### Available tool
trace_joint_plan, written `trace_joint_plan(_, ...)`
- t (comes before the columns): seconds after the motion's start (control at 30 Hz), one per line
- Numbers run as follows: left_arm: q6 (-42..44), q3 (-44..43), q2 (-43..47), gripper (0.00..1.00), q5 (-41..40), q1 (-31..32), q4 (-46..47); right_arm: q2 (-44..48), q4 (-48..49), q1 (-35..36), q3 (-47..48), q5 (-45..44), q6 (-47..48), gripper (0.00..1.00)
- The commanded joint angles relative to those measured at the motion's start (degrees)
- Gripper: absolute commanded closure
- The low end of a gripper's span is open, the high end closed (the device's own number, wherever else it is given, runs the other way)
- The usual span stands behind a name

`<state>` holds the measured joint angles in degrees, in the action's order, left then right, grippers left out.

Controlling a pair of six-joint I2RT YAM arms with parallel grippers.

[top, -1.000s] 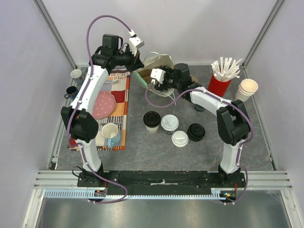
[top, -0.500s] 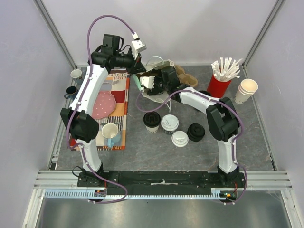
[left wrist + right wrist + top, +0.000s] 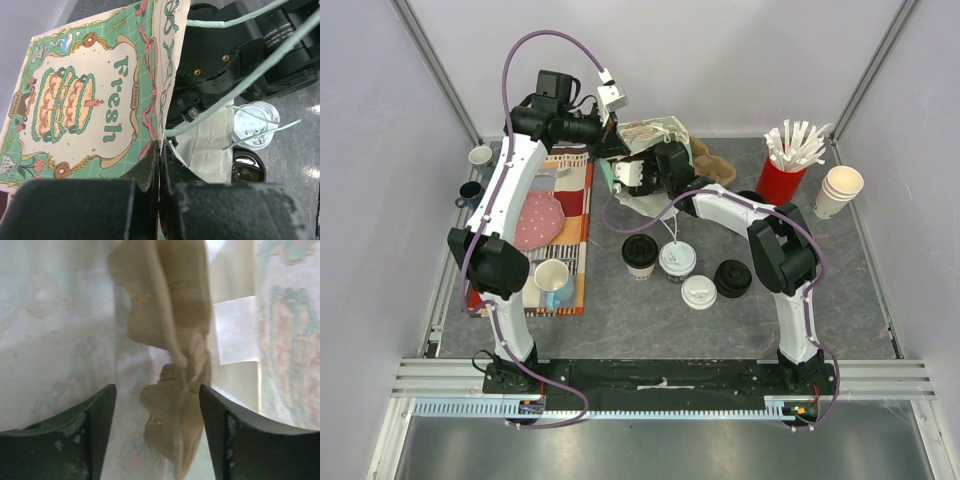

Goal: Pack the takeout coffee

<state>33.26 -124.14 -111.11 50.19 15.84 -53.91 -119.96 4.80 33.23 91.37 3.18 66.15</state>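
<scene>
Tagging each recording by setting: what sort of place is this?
Most likely a lab test cell staged as a café counter: plain pale walls and aluminium rails box in the grey table, and the props are white-lidded takeout coffees, a red cup of straws and a paper bag printed "Fresh".

**Even light overhead, soft focus at the wrists**

The top view is bright and evenly lit from above. It is sharp throughout, with only short, soft shadows under the arms on the grey table (image 3: 620,300), and the frame posts lean inward at the corners. In the left wrist view the paper bag (image 3: 90,100) is crisp, while the left gripper (image 3: 160,150) is a dark, blurred mass. White glare sits on the table's right edge and on a black cup lid (image 3: 247,170). The right wrist view is blurred and washed out: light glows through the bag's paper, and the right gripper (image 3: 156,390) is near-black and unfocused.
</scene>
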Motion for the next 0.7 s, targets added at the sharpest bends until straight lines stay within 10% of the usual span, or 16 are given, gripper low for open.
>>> trace_joint_plan(0.0,-2.40,-5.50,1.86,0.98,11.33,0.69,0.56,-3.96,-6.38,-0.80,-0.32,-3.89,1.18,0.36)
trace_joint_plan(0.43,-3.99,-5.15,1.86,0.98,8.88,0.07,2.14,-1.77,-7.17,-1.06,3.01,-4.15,-5.50,0.90)
trace_joint_plan(0.67,-2.76,-2.52,1.77,0.98,3.25,-0.37,4.16,4.55,-6.65,-2.64,2.24,6.91,-11.82,1.00)
